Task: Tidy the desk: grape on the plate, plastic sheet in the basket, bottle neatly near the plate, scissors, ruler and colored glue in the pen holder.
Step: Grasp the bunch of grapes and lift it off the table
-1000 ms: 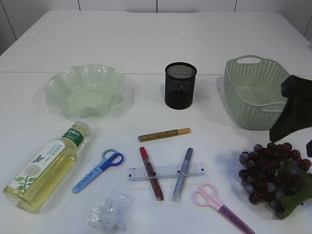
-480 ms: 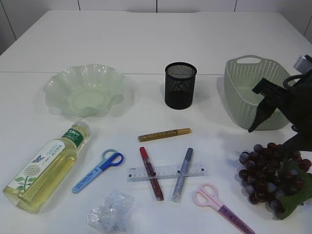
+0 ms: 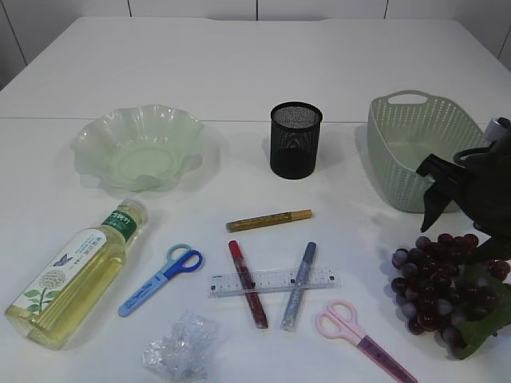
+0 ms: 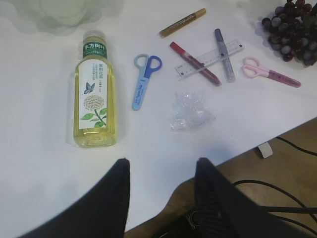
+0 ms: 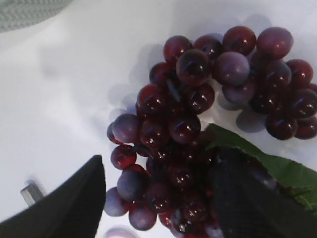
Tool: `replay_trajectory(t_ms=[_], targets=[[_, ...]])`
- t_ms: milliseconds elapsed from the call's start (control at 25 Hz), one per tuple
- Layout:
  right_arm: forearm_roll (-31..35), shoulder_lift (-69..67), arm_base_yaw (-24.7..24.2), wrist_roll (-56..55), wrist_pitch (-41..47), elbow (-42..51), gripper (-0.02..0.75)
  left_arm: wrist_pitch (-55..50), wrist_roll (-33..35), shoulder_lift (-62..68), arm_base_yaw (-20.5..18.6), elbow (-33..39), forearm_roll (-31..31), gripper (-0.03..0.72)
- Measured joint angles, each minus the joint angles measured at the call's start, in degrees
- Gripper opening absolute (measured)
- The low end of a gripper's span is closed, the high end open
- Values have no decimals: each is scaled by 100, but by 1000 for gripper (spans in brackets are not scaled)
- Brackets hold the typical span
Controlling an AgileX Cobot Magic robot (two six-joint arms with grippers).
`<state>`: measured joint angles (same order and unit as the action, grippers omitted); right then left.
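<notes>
Our right wrist view shows the open right pincer (image 5: 158, 193) straddling the dark purple grape bunch (image 5: 198, 124); our left pincer (image 4: 161, 191) gapes empty

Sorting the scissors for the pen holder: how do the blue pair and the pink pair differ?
The blue scissors lie beside the bottle, handles toward the plate; the pink scissors lie near the grapes, blades pointing toward the front edge. Colours differ. Both lie flat, closed, untouched.

White table (image 3: 239, 64), brown floor (image 4: 297, 134), black cables (image 4: 277, 186).
</notes>
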<state>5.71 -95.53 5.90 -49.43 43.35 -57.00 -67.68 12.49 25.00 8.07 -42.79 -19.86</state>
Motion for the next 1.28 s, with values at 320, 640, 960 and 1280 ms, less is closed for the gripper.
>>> replay_trajectory(t_ms=[320,640,960,1280], targets=[[-66,-256,0,-305,-240,-43,524,0,0,247,0,0,21,321],[-275,-620,35,-612,-418,-111,524,14,0,358,0,0,21,321],[-369,-922,150,-855,-476,-227,524,14,0,358,0,0,21,321],[-521,-1062,219,-1221,-417,-274,524,14,0,358,0,0,21,321]])
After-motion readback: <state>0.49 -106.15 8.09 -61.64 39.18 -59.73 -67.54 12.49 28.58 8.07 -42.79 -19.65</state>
